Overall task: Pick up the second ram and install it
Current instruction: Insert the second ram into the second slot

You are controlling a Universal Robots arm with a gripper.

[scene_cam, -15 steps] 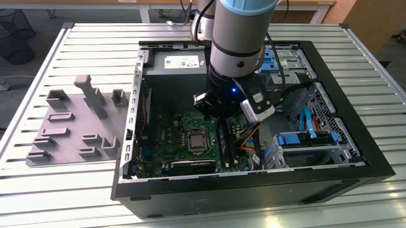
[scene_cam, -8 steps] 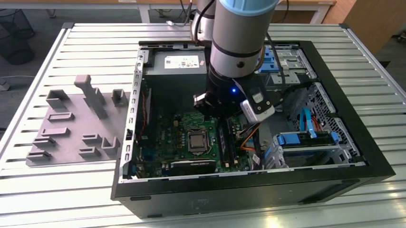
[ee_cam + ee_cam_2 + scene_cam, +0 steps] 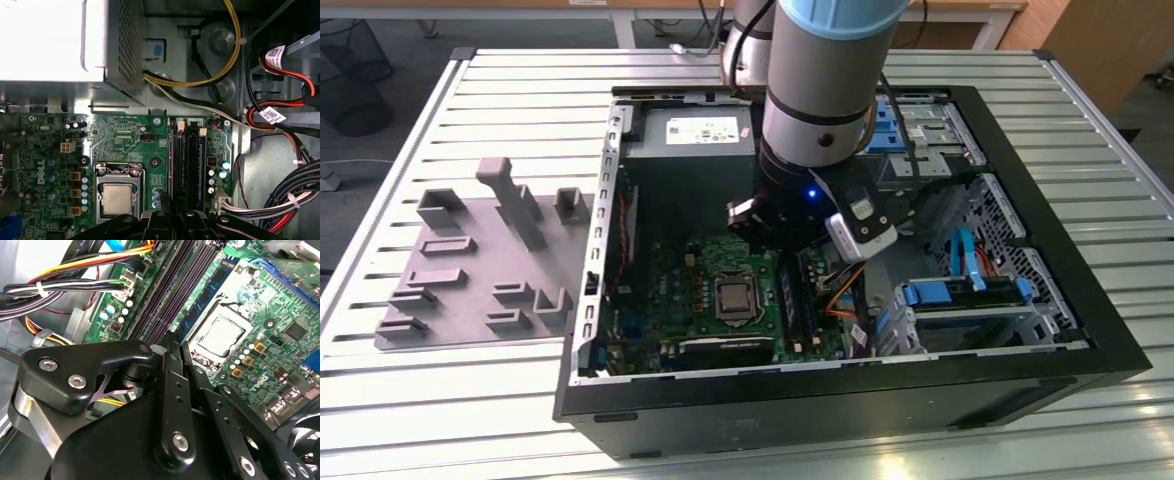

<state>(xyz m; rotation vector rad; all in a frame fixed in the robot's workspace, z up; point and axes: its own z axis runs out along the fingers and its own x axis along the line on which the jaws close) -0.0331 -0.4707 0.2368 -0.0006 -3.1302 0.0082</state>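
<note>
Black gripper (image 3: 172, 347) over memory slots (image 3: 186, 160) — arm (image 3: 821, 90) hiding them

motherboard (image 3: 120, 142): white logo print | cable tags (image 3: 272, 115): barcodes, too small to read | power supply sticker (image 3: 700, 128): illegible

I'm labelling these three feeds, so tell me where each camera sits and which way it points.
Exterior view: off the arm, above, looking down on the open computer case and the arm.
First wrist view: on the arm, facing down at the motherboard; pincer at the edge.
Second wrist view: on the arm, obliquely across the pincer's black linkage.
Shared: the processor.
</note>
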